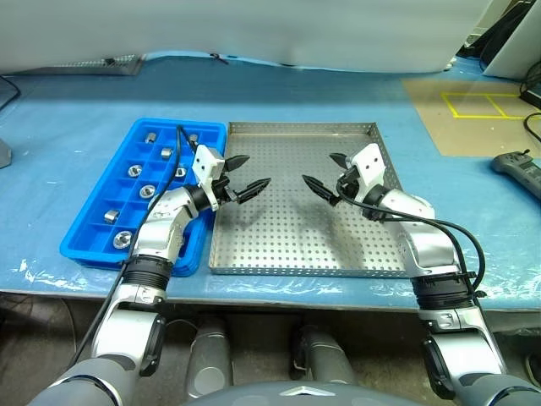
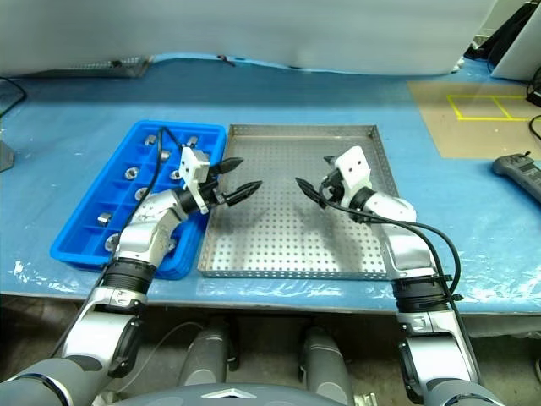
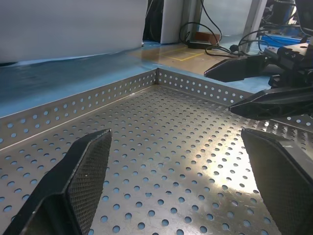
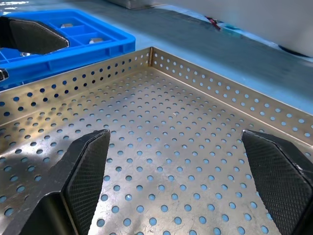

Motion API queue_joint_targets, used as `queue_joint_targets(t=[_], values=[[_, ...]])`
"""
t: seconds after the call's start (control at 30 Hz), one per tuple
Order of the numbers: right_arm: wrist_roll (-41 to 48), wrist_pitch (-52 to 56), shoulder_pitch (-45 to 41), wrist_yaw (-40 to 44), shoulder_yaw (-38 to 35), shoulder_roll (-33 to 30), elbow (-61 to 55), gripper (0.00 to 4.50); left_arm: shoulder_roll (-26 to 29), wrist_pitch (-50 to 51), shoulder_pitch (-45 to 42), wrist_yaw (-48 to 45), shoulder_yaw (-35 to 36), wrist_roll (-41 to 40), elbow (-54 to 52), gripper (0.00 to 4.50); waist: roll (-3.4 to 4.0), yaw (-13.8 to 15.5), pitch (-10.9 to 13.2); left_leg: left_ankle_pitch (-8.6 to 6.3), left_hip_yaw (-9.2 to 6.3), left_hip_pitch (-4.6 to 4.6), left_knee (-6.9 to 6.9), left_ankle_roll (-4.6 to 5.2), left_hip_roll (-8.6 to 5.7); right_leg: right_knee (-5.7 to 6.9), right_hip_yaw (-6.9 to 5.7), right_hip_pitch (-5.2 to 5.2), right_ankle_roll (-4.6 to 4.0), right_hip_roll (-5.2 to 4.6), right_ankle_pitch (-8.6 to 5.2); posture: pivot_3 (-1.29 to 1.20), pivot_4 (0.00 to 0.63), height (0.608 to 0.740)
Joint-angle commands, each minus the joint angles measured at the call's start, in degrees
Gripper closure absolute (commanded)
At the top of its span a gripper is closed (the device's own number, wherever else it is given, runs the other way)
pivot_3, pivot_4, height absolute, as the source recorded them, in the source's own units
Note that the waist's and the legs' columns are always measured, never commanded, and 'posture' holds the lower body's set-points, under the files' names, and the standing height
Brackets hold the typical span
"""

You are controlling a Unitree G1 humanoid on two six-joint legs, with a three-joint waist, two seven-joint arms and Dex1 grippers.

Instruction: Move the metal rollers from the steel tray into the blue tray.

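The steel tray [image 1: 292, 241] lies in the middle of the table, its perforated floor bare beneath both grippers. To its left, touching its rim, is the blue tray [image 1: 89, 245], with several metal rollers [image 1: 148, 190] lying singly in its compartments. My left gripper [image 1: 255, 171] hovers open over the steel tray's left side, pointing right. Facing it from the right side, my right gripper [image 1: 320, 168] is also open. Neither holds anything. In the left wrist view, the right gripper's fingers [image 3: 244, 68] show beyond my own left gripper [image 3: 181, 186].
A dark handheld device [image 1: 517, 169] lies at the table's right edge. A brown mat with yellow tape marks [image 1: 486, 103] sits at the back right, and a perforated metal piece [image 1: 93, 63] at the back left. The table's front edge runs just below both trays.
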Motion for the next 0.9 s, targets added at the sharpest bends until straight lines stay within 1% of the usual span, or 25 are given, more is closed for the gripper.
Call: queue_joint_targets(t=[0.03,0.27,0.4,0.57,0.73,0.9], values=[[-0.2,-0.2,-0.9,0.9,0.7,-0.6,-0.8,0.0,0.9,-1.8,-0.1,0.4,0.0,0.9,-1.1,0.04,0.0,0.0,0.0,0.0,0.0,0.0,0.0,0.0,0.0,0.0,0.0,0.0,0.0,0.0,0.0,-0.03,0.15,0.74],[-0.3,0.0,-0.8,1.2,0.9,-0.6,-0.5,0.0,0.5,-1.7,0.1,0.6,0.0,0.9,-1.5,0.04,0.0,0.1,0.0,0.0,0.0,-0.01,-0.01,0.0,0.0,0.0,0.0,-0.02,0.0,-0.01,0.0,-0.01,0.15,0.74],[-0.2,0.4,-2.3,1.6,1.0,-0.8,-0.2,0.0,0.1,-1.0,0.2,0.3,0.4,-0.1,-2.2,0.04,0.0,0.2,0.0,0.0,0.0,-0.01,-0.01,0.0,-0.01,0.0,0.0,-0.02,0.0,-0.01,0.0,-0.03,0.15,0.74],[0.2,0.9,-2.7,1.3,-0.1,-1.2,-0.4,0.0,0.3,-1.5,0.3,-0.4,0.1,0.4,-1.5,0.04,0.0,0.1,0.0,0.0,0.0,0.0,-0.02,0.0,0.0,0.0,0.0,-0.03,0.0,-0.01,0.0,-0.04,0.15,0.74],[0.8,2.0,-1.4,1.0,0.0,-0.8,-2.1,0.0,0.7,-0.9,1.0,-2.1,-0.8,0.4,-1.9,0.04,0.0,0.1,0.0,-0.01,0.01,-0.02,-0.03,0.01,-0.01,-0.02,0.0,-0.04,0.01,-0.02,0.0,-0.04,0.15,0.74],[0.2,1.4,-2.2,0.4,0.5,-0.5,-0.9,0.0,1.5,-1.7,1.2,-2.6,-0.9,1.0,-1.6,0.04,0.0,0.0,0.0,-0.01,0.01,-0.01,-0.04,0.01,0.0,0.0,0.0,-0.07,0.01,-0.01,-0.01,-0.06,0.15,0.74]])
